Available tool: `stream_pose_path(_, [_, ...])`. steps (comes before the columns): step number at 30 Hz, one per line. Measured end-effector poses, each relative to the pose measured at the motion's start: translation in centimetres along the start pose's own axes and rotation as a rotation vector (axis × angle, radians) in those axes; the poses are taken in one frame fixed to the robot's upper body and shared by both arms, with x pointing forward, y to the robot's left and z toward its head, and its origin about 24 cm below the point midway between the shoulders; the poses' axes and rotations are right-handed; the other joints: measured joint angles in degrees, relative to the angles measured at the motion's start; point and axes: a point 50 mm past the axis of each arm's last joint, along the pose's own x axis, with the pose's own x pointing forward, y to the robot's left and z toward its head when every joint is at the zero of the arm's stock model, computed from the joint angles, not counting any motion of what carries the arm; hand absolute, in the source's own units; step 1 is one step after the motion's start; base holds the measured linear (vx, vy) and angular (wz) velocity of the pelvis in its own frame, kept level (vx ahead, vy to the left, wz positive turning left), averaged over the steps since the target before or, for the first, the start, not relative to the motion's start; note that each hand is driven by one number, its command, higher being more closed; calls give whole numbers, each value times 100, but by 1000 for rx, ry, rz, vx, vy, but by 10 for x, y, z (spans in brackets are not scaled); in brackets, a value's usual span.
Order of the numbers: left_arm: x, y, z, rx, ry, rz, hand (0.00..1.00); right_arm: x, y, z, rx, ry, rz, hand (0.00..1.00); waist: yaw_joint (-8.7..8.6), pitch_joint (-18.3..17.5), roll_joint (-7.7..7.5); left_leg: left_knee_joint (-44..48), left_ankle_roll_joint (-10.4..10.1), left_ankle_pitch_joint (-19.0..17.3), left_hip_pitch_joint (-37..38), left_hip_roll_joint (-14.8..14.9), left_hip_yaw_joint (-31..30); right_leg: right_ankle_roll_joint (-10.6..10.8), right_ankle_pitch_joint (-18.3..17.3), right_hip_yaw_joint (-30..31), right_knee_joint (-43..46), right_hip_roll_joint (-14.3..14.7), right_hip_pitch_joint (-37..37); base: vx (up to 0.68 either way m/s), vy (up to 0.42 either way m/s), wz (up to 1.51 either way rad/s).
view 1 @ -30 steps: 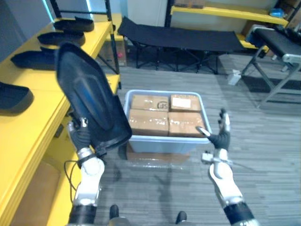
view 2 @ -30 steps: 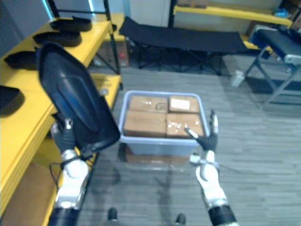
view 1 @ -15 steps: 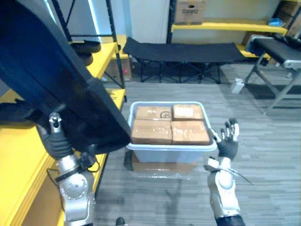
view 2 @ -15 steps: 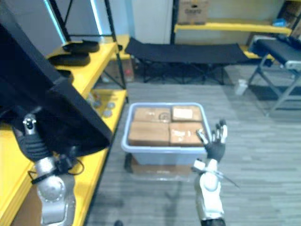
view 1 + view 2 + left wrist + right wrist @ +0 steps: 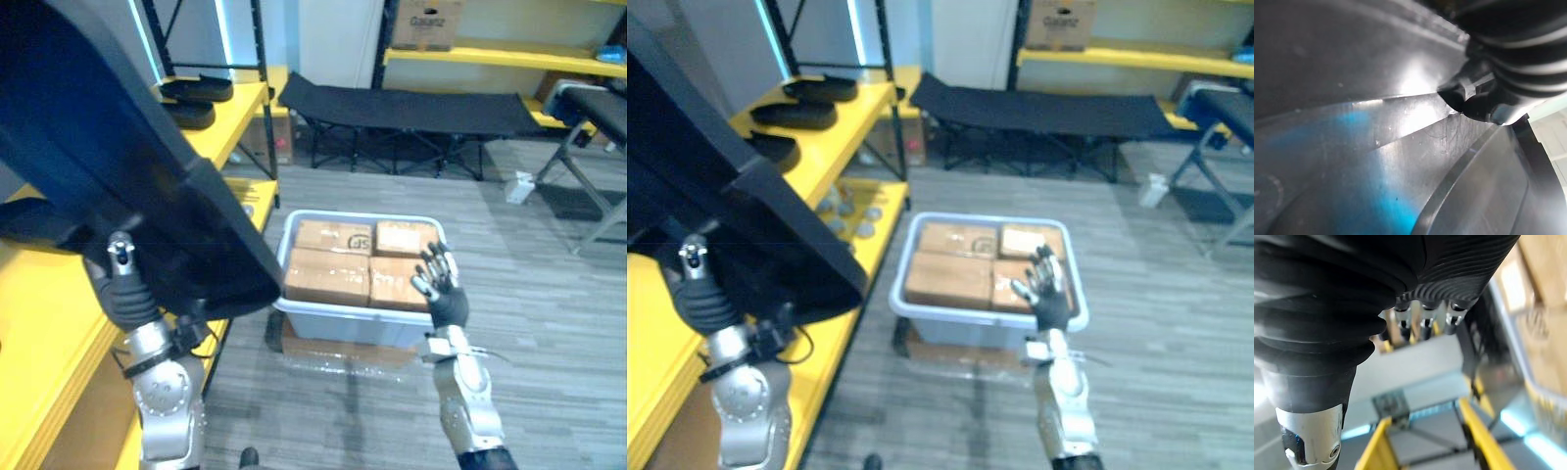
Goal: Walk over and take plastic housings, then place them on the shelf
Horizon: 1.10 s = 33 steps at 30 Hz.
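Note:
A large black plastic housing (image 5: 108, 166) is held up high and tilted at the left, close to my head. My left hand (image 5: 124, 291) is under its lower edge, curled on it with the thumb against the plastic. The left wrist view has the housing's glossy inside (image 5: 1376, 161) right against the camera. My right hand (image 5: 441, 291) is raised, open with fingers spread, in front of the bin's near right corner and holding nothing. The yellow shelf (image 5: 867, 98) runs along the left and carries several more black housings (image 5: 810, 88).
A grey bin (image 5: 343, 325) of cardboard boxes (image 5: 328, 274) stands on the floor straight ahead. Behind it is a black folding cot (image 5: 411, 108). A yellow rack (image 5: 509, 57) with a box (image 5: 425, 15) lines the back wall. A white bottle (image 5: 520, 186) stands at right.
The housing has risen from chest height to high and close at the left. My right hand has moved left toward the bin. The camera has lifted and shifted slightly.

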Motion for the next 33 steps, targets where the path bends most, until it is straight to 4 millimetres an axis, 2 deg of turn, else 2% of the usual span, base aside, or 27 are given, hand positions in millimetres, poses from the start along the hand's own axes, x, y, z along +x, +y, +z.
stream_pose_path(2, [-1, 10, 0, 72, -3, 43, 100, 5, 14, -2, 9, 5, 58, 0, 103, 2, 6, 1, 2, 2, -36, -21, -211, 8, -94, -183, 23, 6, 111, 47, -49, 70])
stream_pose_path(4, [-4, 34, 0, 193, 4, 130, 100, 17, 40, -5, 21, 11, 164, 0, 354, -1, 26, 2, -14, 44, -228, -69, -598, 12, -208, -556, 91, 17, 209, 57, -58, 82])
stream_pose_path(5, [-5, 41, 1, 222, 8, 154, 100, 20, 45, -6, 21, 13, 183, 0, 438, -2, 25, 3, -21, 57, -282, -86, -713, 10, -235, -641, 106, 22, 227, 72, -63, 89])
stream_pose_path(6, [-8, 56, 2, 276, 16, 195, 100, 26, 55, -9, 7, 24, 206, 0, 603, 0, 17, 4, -23, 76, -366, -133, -919, 3, -286, -861, 122, 24, 313, 73, -48, 76])
stream_pose_path(7, [-10, 62, 4, 300, 20, 214, 100, 28, 57, -11, 2, 29, 210, 0, 690, -2, 13, 4, -31, 85, -404, -167, -1051, 2, -304, -953, 130, 24, 365, 111, -53, 102])
stream_pose_path(9, [-17, 87, 11, 395, 29, 264, 100, 33, 60, -17, -25, 53, 189, 0, 1018, 7, -44, 4, -38, 90, -472, -320, -1514, -77, -445, -1082, 147, 16, 627, 136, -27, 111])
stream_pose_path(10, [-19, 93, 14, 419, 31, 278, 100, 34, 60, -18, -30, 55, 187, 0, 1072, 7, -60, 5, -42, 99, -492, -362, -1617, -96, -477, -1089, 155, 11, 698, 131, -39, 104])
stream_pose_path(12, [-34, 113, 25, 488, 57, 346, 100, 39, 62, -21, -45, 65, 180, 0, 1350, 21, -71, 5, -44, 101, -497, -452, -1878, -115, -540, -1233, 197, 5, 885, 93, -48, 70])
stream_pose_path(15, [-51, 132, 34, 505, 101, 431, 100, 41, 62, -21, -52, 65, 179, 0, 1525, 57, -80, 6, -49, 104, -538, -529, -2056, -115, -593, -1359, 204, 5, 977, 18, -12, 34])
stream_pose_path(17, [-55, 136, 35, 486, 115, 459, 100, 41, 61, -22, -54, 71, 177, 0, 1523, 106, -116, 8, 6, 158, -620, -595, -2130, -156, -658, -1546, 220, 5, 1039, -30, 3, 57])
stream_pose_path(19, [-53, 133, 34, 474, 106, 446, 100, 41, 57, -21, -66, 65, 158, 0, 1455, 204, -193, 136, 244, 234, -863, -708, -2035, -159, -707, -1904, 250, 5, 1114, -24, 8, 90])
stream_pose_path(21, [-47, 127, 33, 444, 81, 400, 100, 38, 40, -17, -117, 54, 88, 0, 1325, 445, -181, 388, 586, 294, -1173, -726, -1435, -158, -706, -2365, 368, 9, 1312, -16, 84, 135])
stream_pose_path(22, [-46, 126, 32, 450, 80, 383, 100, 33, 29, -17, -144, 58, 42, 0, 1306, 464, -160, 289, 563, 421, -1221, -762, -1338, -159, -705, -2468, 474, -16, 1368, 26, 167, 139])
stream_pose_path(24, [-45, 127, 33, 453, 75, 376, 100, 32, 20, -15, -169, 52, 8, 0, 1316, 509, -112, 57, 463, 695, -1235, -820, -1381, -160, -705, -2429, 650, -50, 1394, 95, 222, 100])
stream_pose_path(26, [-43, 130, 36, 467, 57, 388, 100, 34, 19, -11, -185, 34, 3, 0, 1327, 621, -69, 27, 461, 724, -1288, -867, -1393, -164, -704, -2246, 865, -82, 1379, 93, 211, 72])
stream_pose_path(27, [-41, 131, 38, 464, 42, 391, 100, 34, 19, -9, -186, 28, 2, 0, 1304, 664, -23, 27, 461, 723, -1307, -907, -1493, -207, -713, -1930, 1088, -94, 1335, 123, 253, 75])
stream_pose_path(29, [-34, 126, 38, 422, 6, 361, 100, 32, 14, -6, -207, 16, -21, 0, 1154, 718, 71, 28, 460, 718, -1331, -1015, -1855, -390, -718, -1215, 1634, -60, 1229, 106, 279, 115])
stream_pose_path(30, [-24, 117, 35, 368, -25, 297, 100, 26, 4, 0, -221, -8, -77, 0, 979, 742, 109, 43, 515, 609, -1417, -1123, -2046, -594, -644, -637, 2039, 27, 1111, 60, 260, 154])
stream_pose_path(31, [-15, 110, 32, 334, -49, 255, 100, 21, -4, 2, -215, -18, -126, 0, 808, 800, -72, 344, 586, 398, -1577, -1309, -2023, -690, -582, -313, 2203, -49, 1053, 364, 237, 216])
stream_pose_path(32, [-3, 101, 28, 304, -80, 184, 100, 8, -17, 4, -192, -26, -225, 0, 608, 801, -304, 2520, 839, 13, -2286, -1922, -1771, -696, -579, 384, 2504, -109, 1021, 578, 150, 181])
stream_pose_path(33, [1, 95, 25, 286, -79, 147, 100, -7, -30, 8, -196, -35, -297, 0, 515, 729, -54, 3487, 942, -974, -2318, -2008, -1686, -733, -451, 840, 2856, 232, 1007, 582, 169, 161])
